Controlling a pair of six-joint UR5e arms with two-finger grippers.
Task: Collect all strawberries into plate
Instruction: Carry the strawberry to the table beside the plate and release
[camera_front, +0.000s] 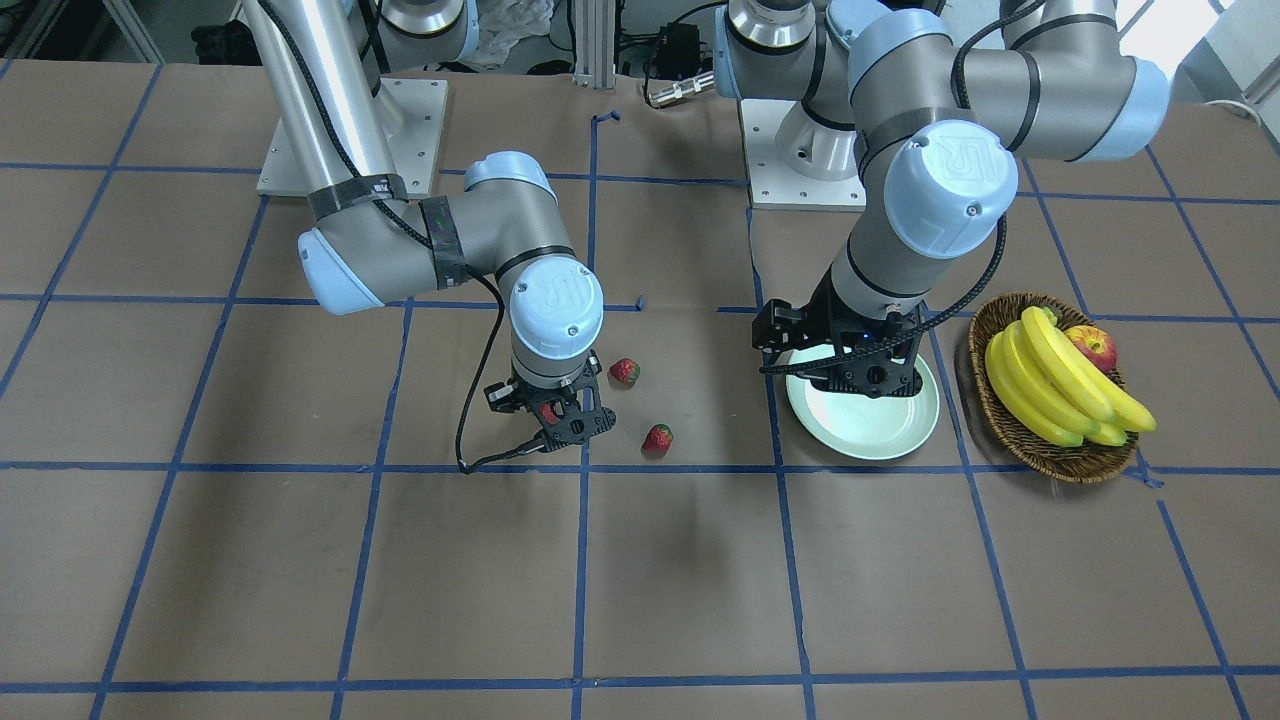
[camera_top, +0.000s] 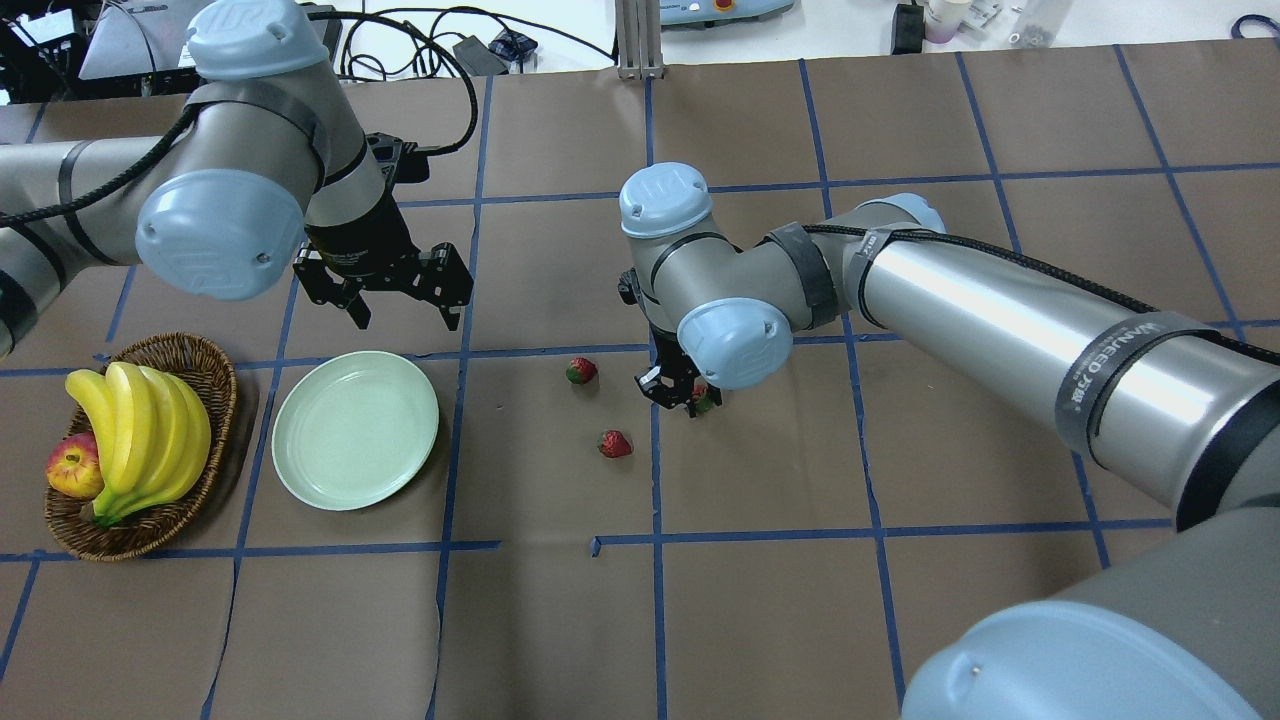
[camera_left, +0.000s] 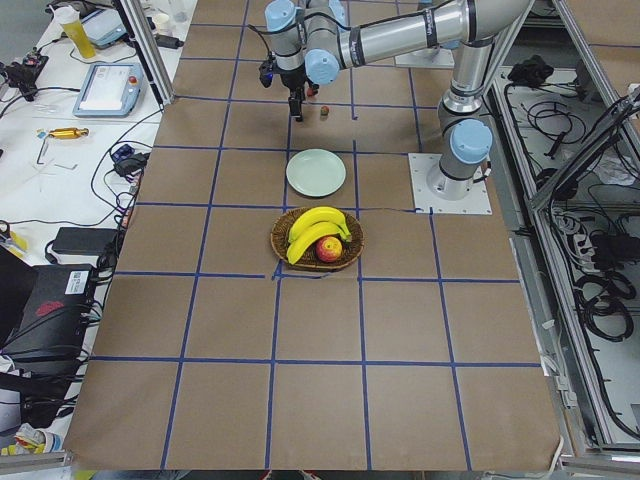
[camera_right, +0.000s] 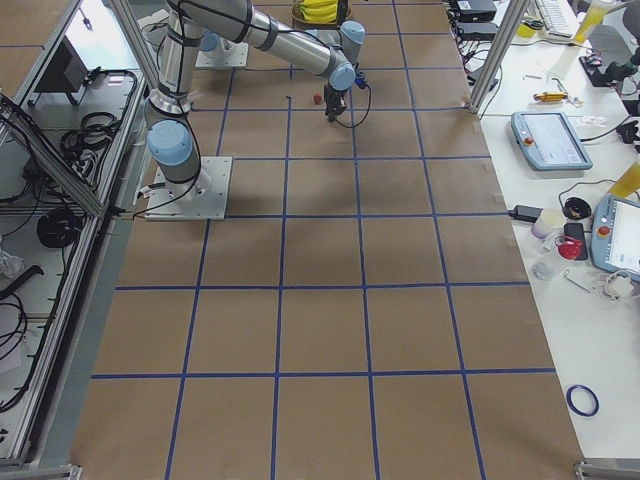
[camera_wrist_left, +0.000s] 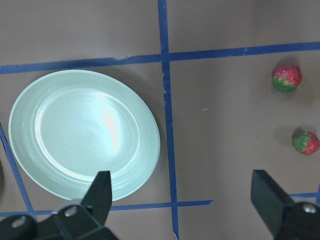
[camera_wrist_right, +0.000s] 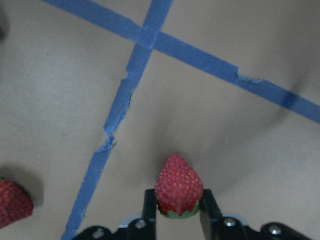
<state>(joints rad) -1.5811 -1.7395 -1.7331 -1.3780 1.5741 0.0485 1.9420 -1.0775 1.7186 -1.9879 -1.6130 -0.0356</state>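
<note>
My right gripper (camera_top: 688, 396) is shut on one strawberry (camera_top: 703, 398), low over the brown table near a blue tape cross. The right wrist view shows this berry (camera_wrist_right: 179, 186) pinched between the two fingers, its green cap toward the gripper. Two more strawberries (camera_top: 581, 371) (camera_top: 614, 443) lie on the table just to its left. The pale mint-green plate (camera_top: 355, 430) is empty, further left. My left gripper (camera_top: 400, 300) is open and empty, hovering above the plate's far edge. Its wrist view shows the plate (camera_wrist_left: 85, 130) and both loose berries (camera_wrist_left: 287, 78) (camera_wrist_left: 305, 142).
A brown wicker basket (camera_top: 210, 360) with bananas (camera_top: 140, 430) and an apple (camera_top: 72, 468) stands left of the plate. Blue tape lines grid the brown table cover.
</note>
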